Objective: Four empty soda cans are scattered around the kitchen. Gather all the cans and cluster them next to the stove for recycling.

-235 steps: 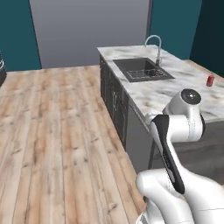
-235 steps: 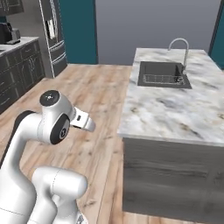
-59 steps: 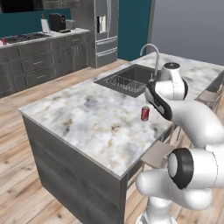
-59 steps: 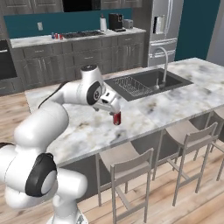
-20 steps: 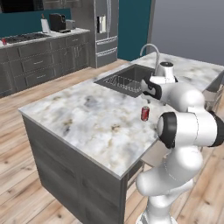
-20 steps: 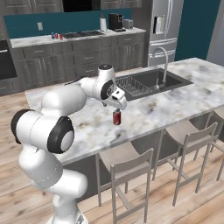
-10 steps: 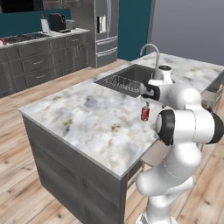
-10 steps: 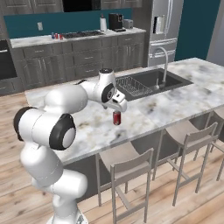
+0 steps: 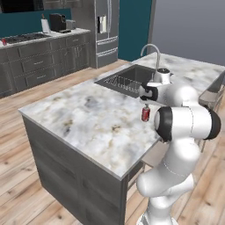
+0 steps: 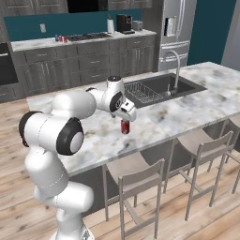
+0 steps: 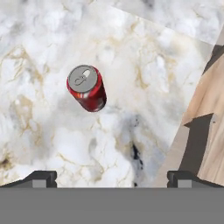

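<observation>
The red soda can [image 11: 86, 88] stands upright on the marble bench [image 9: 92, 118], its long axis vertical and its silver top with the pull tab facing up toward the hand camera. In the left base view the can [image 9: 145, 114] sits near the right edge of the island, on the near side of the sink [image 9: 125, 80], and in the right base view it [image 10: 124, 126] stands close to the front edge above the stools [image 10: 136, 173].

The hand view looks almost straight down on the can and shows the lid and tab plainly, along with the bench edge and a strip of wooden floor at the right; the base views give only the can's side. The right base view takes in the far counter with the stove [image 10: 89, 36] and small red cans [image 10: 59, 38] beside it, and the black oven [image 10: 6, 64] at far left. The left base view shows the fridge [image 9: 102, 30] and a coffee machine [image 9: 57, 21] on the far counter.

The claw [image 11: 111, 177] hangs above the can with its fingers spread wide and nothing between them. In the hand view the can lies up and to the left of the midpoint between the fingertips, clear of both. In the right base view the claw [image 10: 126, 116] is just over the can's top, not touching it.
</observation>
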Controlling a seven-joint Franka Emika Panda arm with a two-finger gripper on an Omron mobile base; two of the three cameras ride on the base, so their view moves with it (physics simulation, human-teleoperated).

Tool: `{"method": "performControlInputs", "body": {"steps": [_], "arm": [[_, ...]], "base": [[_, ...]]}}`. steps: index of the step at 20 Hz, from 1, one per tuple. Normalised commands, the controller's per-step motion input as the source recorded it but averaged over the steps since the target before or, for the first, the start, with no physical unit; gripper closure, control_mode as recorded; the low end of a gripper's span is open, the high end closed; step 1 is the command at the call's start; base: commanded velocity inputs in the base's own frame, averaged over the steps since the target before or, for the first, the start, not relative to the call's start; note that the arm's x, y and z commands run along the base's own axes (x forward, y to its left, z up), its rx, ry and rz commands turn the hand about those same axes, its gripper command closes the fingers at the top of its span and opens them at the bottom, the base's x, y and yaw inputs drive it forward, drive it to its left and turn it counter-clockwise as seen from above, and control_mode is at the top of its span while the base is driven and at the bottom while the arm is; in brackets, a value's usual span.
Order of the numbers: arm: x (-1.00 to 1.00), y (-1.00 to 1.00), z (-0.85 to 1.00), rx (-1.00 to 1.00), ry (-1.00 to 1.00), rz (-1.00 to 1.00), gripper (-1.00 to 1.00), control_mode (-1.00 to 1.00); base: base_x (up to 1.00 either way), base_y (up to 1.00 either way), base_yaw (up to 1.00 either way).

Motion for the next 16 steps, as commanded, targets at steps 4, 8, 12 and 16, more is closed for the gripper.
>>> {"method": "performControlInputs", "body": {"steps": [4, 8, 12, 16], "arm": [[0.16, 0.00, -0.05, 0.00, 0.00, 0.00, -1.00, -1.00], [0.16, 0.00, -0.02, 0.00, 0.00, 0.00, -1.00, -1.00], [0.15, 0.00, -0.03, 0.00, 0.00, 0.00, -1.00, -1.00], [0.11, 0.00, -0.07, 0.00, 0.00, 0.00, -1.00, -1.00]], "base": [[0.00, 0.00, 0.00], [0.00, 0.00, 0.00], [0.00, 0.00, 0.00], [0.00, 0.00, 0.00]]}}
